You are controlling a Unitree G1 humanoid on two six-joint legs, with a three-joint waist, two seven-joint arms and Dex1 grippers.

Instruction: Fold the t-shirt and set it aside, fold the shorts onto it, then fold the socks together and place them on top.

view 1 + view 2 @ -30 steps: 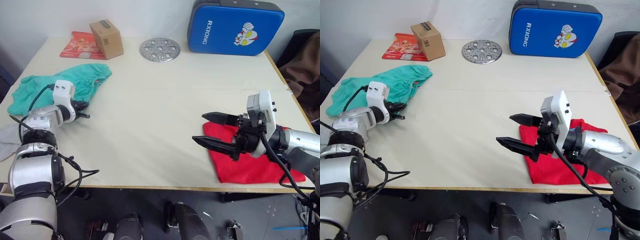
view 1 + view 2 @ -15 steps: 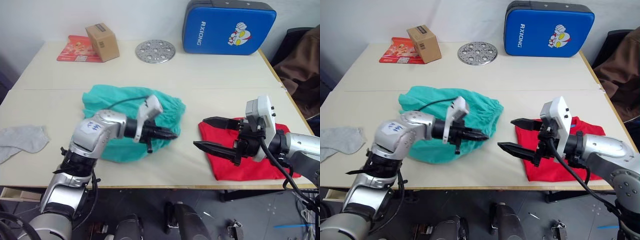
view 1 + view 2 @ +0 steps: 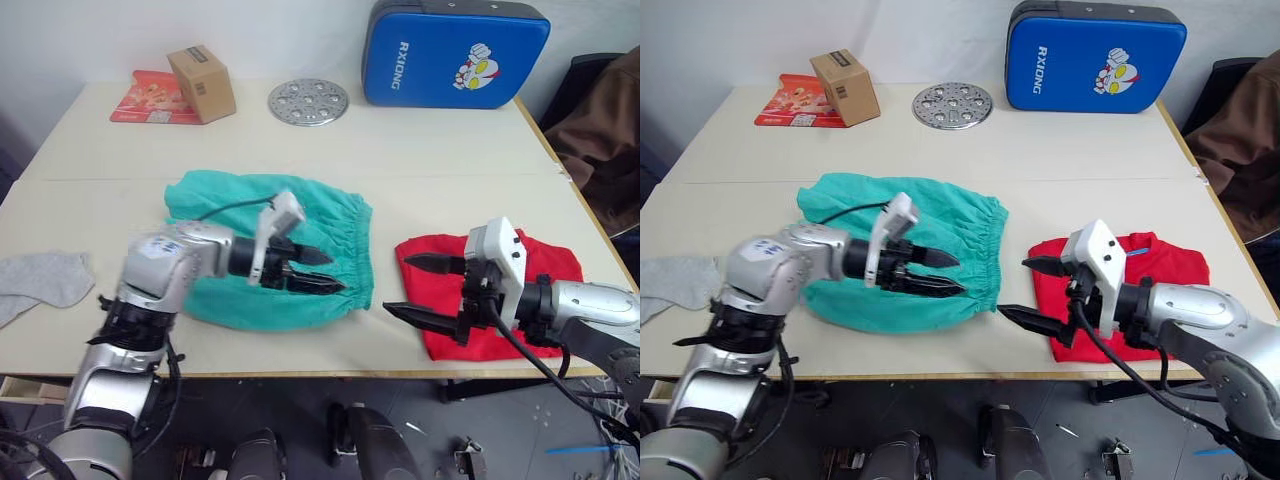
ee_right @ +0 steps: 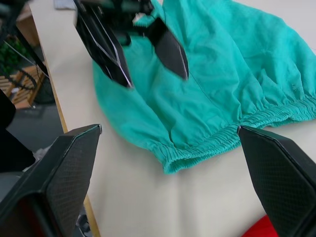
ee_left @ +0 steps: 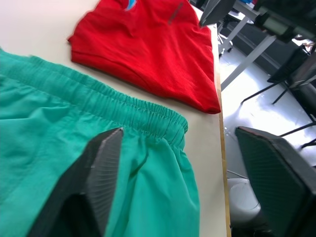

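The teal shorts (image 3: 250,300) lie spread flat in the middle of the table, with the elastic waistband (image 5: 133,106) toward the right. My left gripper (image 3: 327,272) is over their right half, open, with nothing between its fingers (image 5: 101,168). The red t-shirt (image 3: 545,262) lies folded near the front right edge. My right gripper (image 3: 400,285) is open and empty at the shirt's left edge, pointing toward the shorts. A grey sock (image 3: 45,278) lies at the far left edge.
At the back of the table (image 3: 430,150) stand a cardboard box (image 3: 200,82) on a red packet (image 3: 135,100), a perforated metal disc (image 3: 307,101) and a blue pad (image 3: 455,52). Brown cloth (image 3: 605,120) hangs beyond the right edge.
My left gripper dragged the shorts from the far left to the table's middle, then opened and let go of them. My right gripper stayed open and dropped slightly toward the front edge.
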